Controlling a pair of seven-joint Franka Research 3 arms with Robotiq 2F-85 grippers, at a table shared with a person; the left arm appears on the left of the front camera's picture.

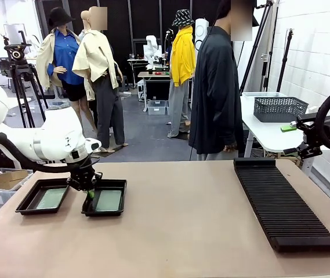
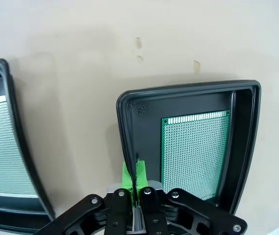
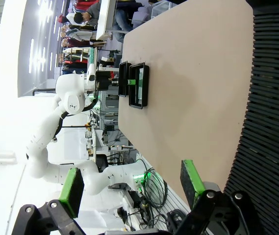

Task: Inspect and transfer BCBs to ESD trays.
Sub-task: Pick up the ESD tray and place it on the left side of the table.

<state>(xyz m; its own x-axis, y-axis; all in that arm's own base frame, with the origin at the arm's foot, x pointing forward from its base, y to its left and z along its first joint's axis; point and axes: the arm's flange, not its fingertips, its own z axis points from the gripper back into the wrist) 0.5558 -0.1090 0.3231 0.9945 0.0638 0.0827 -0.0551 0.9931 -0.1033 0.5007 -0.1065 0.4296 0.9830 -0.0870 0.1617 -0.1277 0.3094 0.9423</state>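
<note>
The left tool [image 2: 135, 188] is pinched fully closed, its tips gripping the rim of the right ESD tray [image 1: 118, 186]. That tray holds one BCB [image 1: 108, 200]; the tray left of it [image 1: 30, 200] holds another [image 1: 51, 198]. Moving, the closed tips could tip or shove the tray. The right tool [image 3: 129, 188], far right of that tray, stands wide and empty.

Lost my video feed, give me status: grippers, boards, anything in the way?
Left gripper shut on tray rim. Right gripper open, empty. One BCB per ESD tray. Nothing in the way.
</note>
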